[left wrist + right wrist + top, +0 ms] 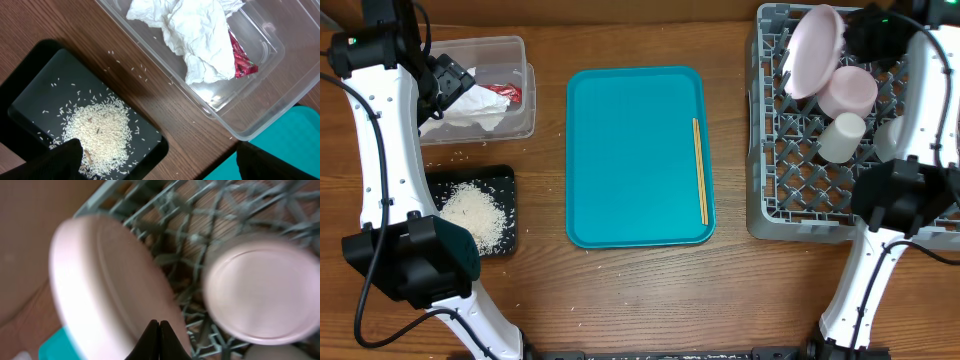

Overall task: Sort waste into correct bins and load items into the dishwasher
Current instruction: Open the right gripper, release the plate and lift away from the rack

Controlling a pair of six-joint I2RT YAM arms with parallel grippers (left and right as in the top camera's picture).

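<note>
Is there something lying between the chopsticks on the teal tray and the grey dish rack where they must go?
Nothing visible does. The chopsticks lie along the right edge of the teal tray, and only a bare strip of table separates the tray from the dish rack. Its wall would need clearing.

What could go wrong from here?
1. The pale-pink plate stands tilted at a corner of the dish rack, with the shut right gripper close to it; a nudge might tip it over.
2. The chopsticks lie flat on the teal tray; being so thin, they may slip from the fingers.
3. Stray rice grains lie on the table beside the black tray and could be missed.
</note>
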